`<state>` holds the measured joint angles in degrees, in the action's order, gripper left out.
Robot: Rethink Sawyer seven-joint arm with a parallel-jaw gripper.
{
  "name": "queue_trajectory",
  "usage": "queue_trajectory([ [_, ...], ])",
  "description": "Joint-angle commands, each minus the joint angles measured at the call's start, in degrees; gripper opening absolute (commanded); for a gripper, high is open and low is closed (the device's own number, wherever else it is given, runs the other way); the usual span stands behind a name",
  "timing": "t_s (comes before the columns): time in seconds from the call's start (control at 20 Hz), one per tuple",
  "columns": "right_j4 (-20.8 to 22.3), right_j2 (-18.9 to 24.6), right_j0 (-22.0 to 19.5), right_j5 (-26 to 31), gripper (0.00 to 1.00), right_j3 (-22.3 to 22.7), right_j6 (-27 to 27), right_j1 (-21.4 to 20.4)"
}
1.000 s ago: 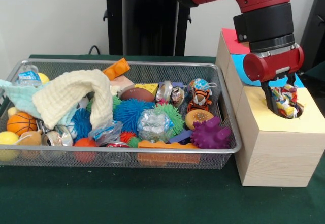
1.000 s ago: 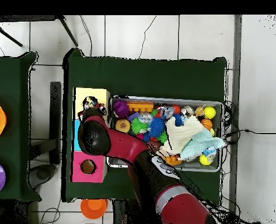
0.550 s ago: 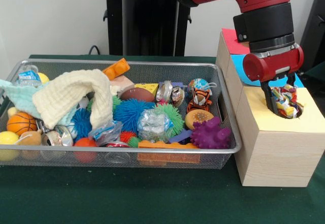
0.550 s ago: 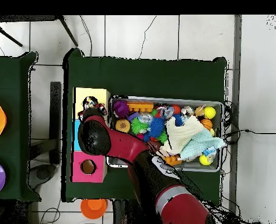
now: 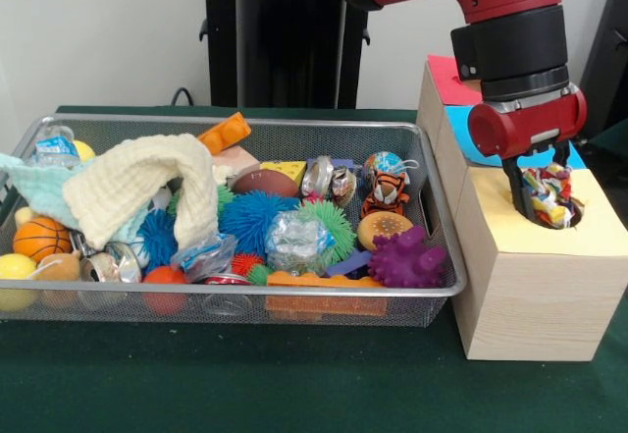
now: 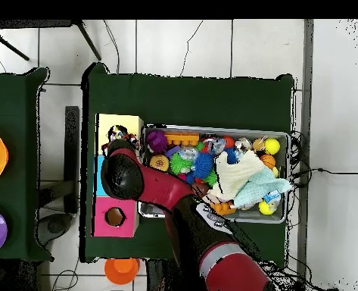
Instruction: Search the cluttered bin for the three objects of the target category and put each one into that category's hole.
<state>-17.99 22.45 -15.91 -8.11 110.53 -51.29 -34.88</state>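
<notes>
A multicoloured rope toy (image 5: 546,197) sits in the round hole of the yellow-topped wooden box (image 5: 510,246), to the right of the wire bin (image 5: 245,124). My gripper (image 5: 540,192) reaches down into that hole, open, its fingers standing on either side of the toy. In the overhead view the arm's wrist (image 6: 123,173) covers most of the gripper, and a bit of the rope toy (image 6: 118,136) shows on the yellow top (image 6: 110,121). The bin holds a jumble of toys.
In the bin lie a purple spiky ball (image 5: 405,259), a tiger toy (image 5: 387,192), a cream cloth (image 5: 147,183), a small basketball (image 5: 39,239) and several fuzzy balls. Behind the yellow section come a blue section (image 5: 461,134) and a pink one (image 5: 446,80) with its hole (image 6: 115,217).
The rope toy sits at the same height in the yellow hole as before. The gripper and arm have hardly moved.
</notes>
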Motion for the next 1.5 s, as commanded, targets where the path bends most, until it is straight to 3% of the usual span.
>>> queue_trajectory([
  [0.05,-4.5,-1.4,0.3,8.4,1.0,-5.3,-14.9,-2.4],
  [0.6,-3.7,-1.6,0.4,9.5,1.0,-5.8,-14.5,-2.3],
  [0.85,-2.4,1.4,-2.0,7.8,1.0,-4.8,-15.6,-3.0],
  [1.3,-2.3,2.8,-4.9,14.5,1.0,-3.7,-13.9,-5.2],
  [1.5,-2.5,1.7,-4.2,17.1,1.0,-4.1,-13.5,-5.2],
])
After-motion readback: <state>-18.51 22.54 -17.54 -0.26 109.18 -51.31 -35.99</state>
